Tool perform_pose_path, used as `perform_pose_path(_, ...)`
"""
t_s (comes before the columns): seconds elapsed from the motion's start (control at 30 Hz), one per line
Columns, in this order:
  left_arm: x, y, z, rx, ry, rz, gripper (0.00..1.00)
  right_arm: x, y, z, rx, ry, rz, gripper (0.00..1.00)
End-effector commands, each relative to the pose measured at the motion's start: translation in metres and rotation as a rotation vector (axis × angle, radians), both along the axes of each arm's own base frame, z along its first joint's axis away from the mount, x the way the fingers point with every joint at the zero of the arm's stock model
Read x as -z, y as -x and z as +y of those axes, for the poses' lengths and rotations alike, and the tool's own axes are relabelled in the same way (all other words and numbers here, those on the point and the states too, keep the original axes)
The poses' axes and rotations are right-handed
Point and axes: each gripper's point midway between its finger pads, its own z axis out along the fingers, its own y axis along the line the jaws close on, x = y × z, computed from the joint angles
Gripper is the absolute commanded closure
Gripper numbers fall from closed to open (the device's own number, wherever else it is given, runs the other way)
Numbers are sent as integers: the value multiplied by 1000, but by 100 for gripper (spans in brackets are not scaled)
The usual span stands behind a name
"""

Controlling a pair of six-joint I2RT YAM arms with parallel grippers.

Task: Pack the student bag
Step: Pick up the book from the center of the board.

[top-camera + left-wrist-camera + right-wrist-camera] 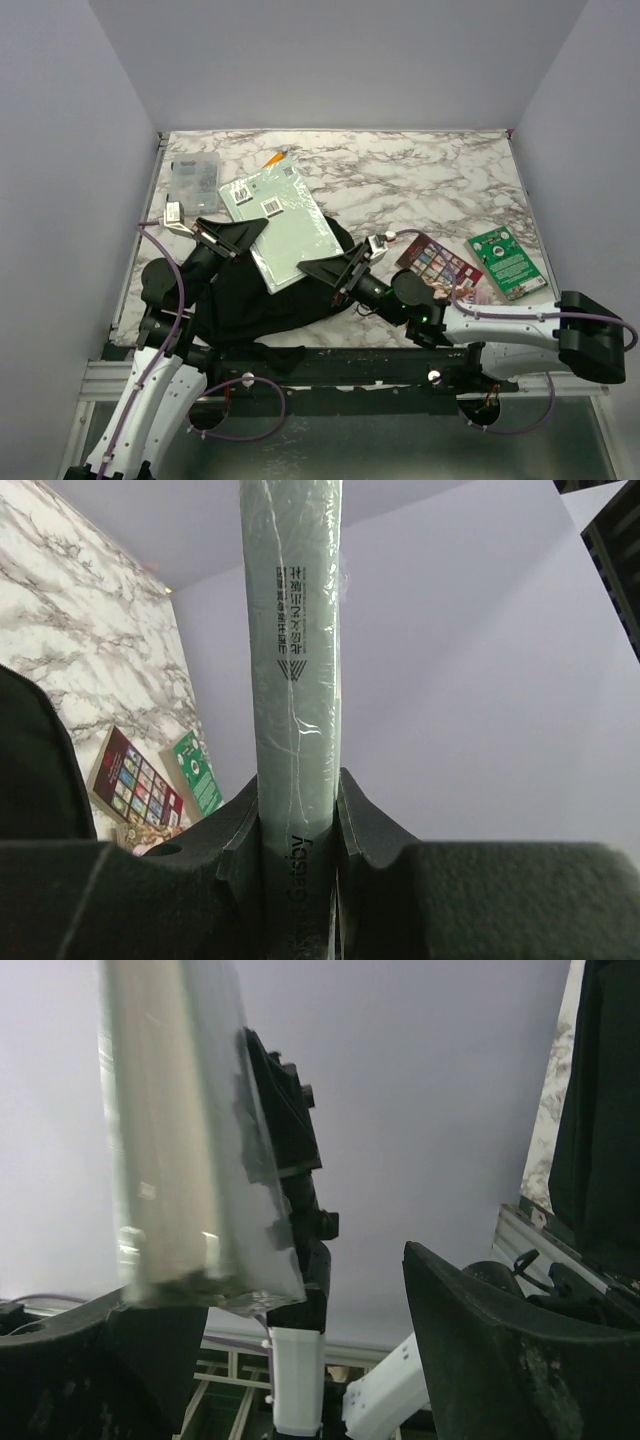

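Note:
The student bag (262, 300) is a black soft backpack lying at the near left of the marble table. My left gripper (236, 240) is shut on the spine edge of a pale green plastic-wrapped book (283, 222) and holds it over the bag. In the left wrist view the book's spine (295, 670) stands clamped between the fingers of that gripper (298, 830). My right gripper (326, 272) is open at the book's near right edge. In the right wrist view the book's edge (180, 1160) sits close to the left finger of the open gripper (270, 1280), and the bag (600, 1110) shows at the right.
A grey clear-wrapped pack (192, 178) and a small orange item (272, 157) lie at the back left. A dark red card of pictures (437, 262) and a green booklet (507, 262) lie at the right. White walls enclose the table on three sides.

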Motion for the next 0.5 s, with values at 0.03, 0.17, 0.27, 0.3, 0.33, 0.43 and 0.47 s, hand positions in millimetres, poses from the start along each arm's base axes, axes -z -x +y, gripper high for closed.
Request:
perform_pose_path(0.03, -58, 10, 11, -29, 143, -145, 100, -30, 3, 19, 39, -140, -13, 24)
perform_pose_path(0.17, -47, 7, 13, -35, 171, -116, 100, -38, 6, 24, 87, -214, -12, 27)
perform_pose_path(0.27, -40, 3, 14, -43, 194, -97, 100, -39, 8, 31, 118, -217, -12, 28)
perform_pose_path(0.3, -40, 3, 15, -43, 203, -98, 100, -41, 8, 31, 133, -230, -16, 28)
perform_pose_path(0.33, -40, 4, 15, -42, 211, -100, 100, -43, 6, 29, 152, -238, -26, 32)
perform_pose_path(0.43, -40, 5, 16, -46, 219, -109, 100, -43, -1, 20, 219, -239, -27, 40)
perform_pose_path(0.47, -39, 5, 16, -46, 217, -108, 100, -42, -3, 18, 238, -229, -27, 43)
